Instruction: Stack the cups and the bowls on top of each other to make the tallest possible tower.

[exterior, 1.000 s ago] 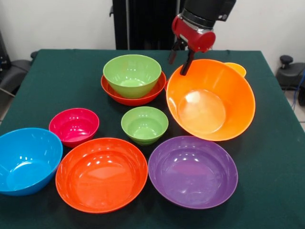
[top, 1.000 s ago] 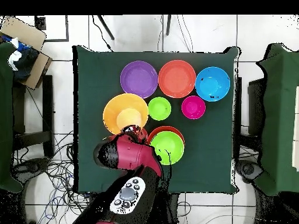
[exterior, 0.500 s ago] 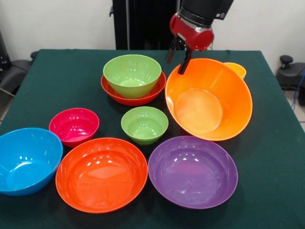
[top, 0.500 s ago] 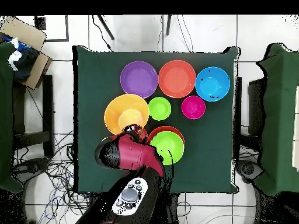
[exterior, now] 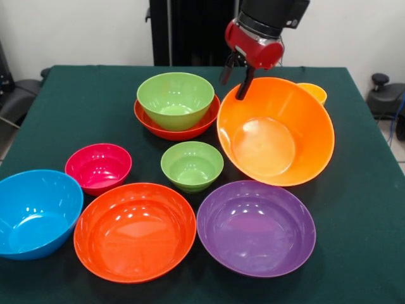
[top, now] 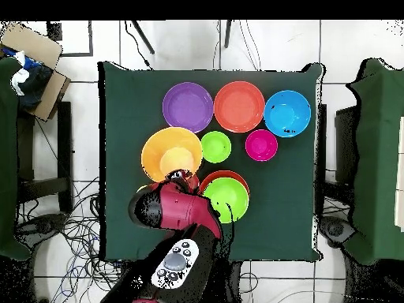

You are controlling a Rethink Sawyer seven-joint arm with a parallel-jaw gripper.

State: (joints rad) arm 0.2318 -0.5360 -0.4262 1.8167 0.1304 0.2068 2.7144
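Observation:
My gripper (exterior: 235, 75) is open at the far rim of the large orange bowl (exterior: 275, 136), which is tilted, its opening facing the front camera. The bowl also shows in the overhead view (top: 170, 151), beside my arm. A yellow-orange cup (exterior: 314, 92) stands behind the bowl, mostly hidden. To the left, a medium lime green bowl (exterior: 175, 98) sits nested in a wide red-orange bowl (exterior: 180, 132); the pair also shows in the overhead view (top: 226, 199).
On the green table (exterior: 76, 95) in front stand a small lime green bowl (exterior: 192, 166), a magenta bowl (exterior: 98, 168), a blue bowl (exterior: 35, 212), a large red-orange bowl (exterior: 134, 231) and a purple bowl (exterior: 256, 228).
My gripper has shifted slightly left with the large orange bowl. The other bowls have not moved.

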